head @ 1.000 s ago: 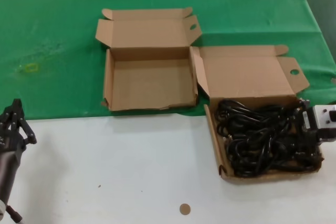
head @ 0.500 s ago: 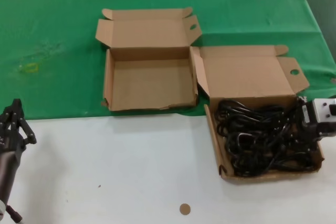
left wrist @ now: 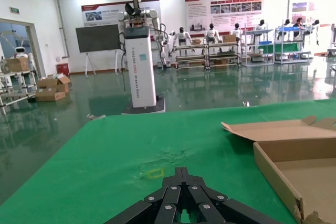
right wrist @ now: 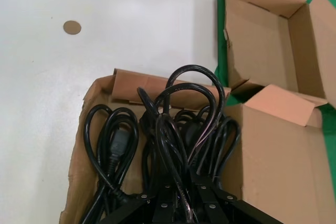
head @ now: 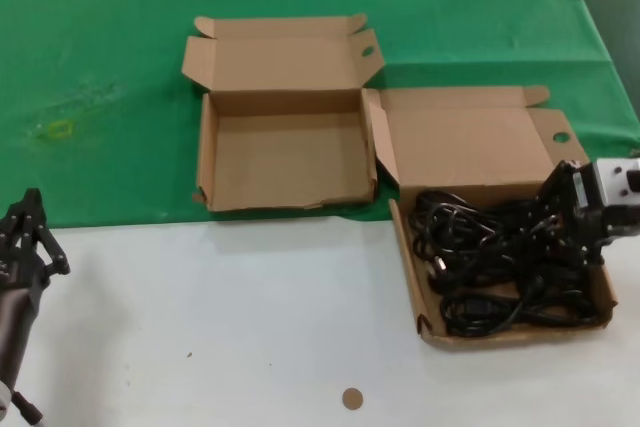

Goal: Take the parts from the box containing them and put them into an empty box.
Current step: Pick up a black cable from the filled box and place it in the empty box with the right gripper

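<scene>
The box containing them (head: 427,330) lies at the right, half on the white table, full of tangled black cables (head: 480,247). My right gripper (head: 562,209) hangs over its right side, shut on a bunch of cable loops (right wrist: 185,109) that rise above the pile. In the right wrist view the strands run between the fingers (right wrist: 167,199), above the box's cardboard wall (right wrist: 131,85). The empty box (head: 285,159) sits to the left on the green cloth, lid open; it also shows in the right wrist view (right wrist: 262,40). My left gripper (head: 31,205) is parked at the near left, shut (left wrist: 182,171).
Green cloth (head: 100,67) covers the far half of the table; the near half is white (head: 250,317). A small brown disc (head: 351,398) lies on the white part near the front edge. The open lid (head: 470,142) of the right box stands behind the cables.
My right gripper has risen and moved back a little, pulling a bunch of cables up with it; the pile in the box has shifted. The left arm has not moved.
</scene>
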Controlling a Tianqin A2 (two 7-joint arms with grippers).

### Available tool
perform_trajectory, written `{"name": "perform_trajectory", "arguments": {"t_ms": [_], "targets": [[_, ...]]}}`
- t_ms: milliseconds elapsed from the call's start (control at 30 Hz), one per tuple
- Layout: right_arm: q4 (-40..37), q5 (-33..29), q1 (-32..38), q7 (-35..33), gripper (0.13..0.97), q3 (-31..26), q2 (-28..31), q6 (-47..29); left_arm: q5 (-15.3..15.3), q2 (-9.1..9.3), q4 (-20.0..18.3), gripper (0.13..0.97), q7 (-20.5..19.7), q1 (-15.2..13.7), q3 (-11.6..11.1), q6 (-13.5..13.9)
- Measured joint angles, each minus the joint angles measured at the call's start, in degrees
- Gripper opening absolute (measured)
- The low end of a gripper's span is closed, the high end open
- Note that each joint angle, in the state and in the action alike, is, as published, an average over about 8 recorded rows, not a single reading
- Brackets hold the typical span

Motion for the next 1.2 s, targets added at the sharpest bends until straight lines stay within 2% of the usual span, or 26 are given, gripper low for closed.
{"name": "perform_trajectory", "arguments": {"t_ms": [267,533,833,1200], "targets": [[0.6,-0.8,4.4,1.5,0.179,-0.3,-1.3,-2.6,0.0,0.0,0.0,0.144,0.0,0.0,0.0,0.0],[-0.3,-2.3,9.7,2.5,0.178,-1.4,-5.3,-3.2,0.0,0.0,0.0,0.144,0.0,0.0,0.0,0.0],[-4.9,-5.4,15.5,2.9,0.178,-4.2,-13.6,-1.3,0.0,0.0,0.0,0.144,0.0,0.0,0.0,0.0],[-16.9,-8.7,21.8,0.6,0.177,-8.1,-25.8,4.0,0.0,0.0,0.0,0.144,0.0,0.0,0.0,0.0]]}}
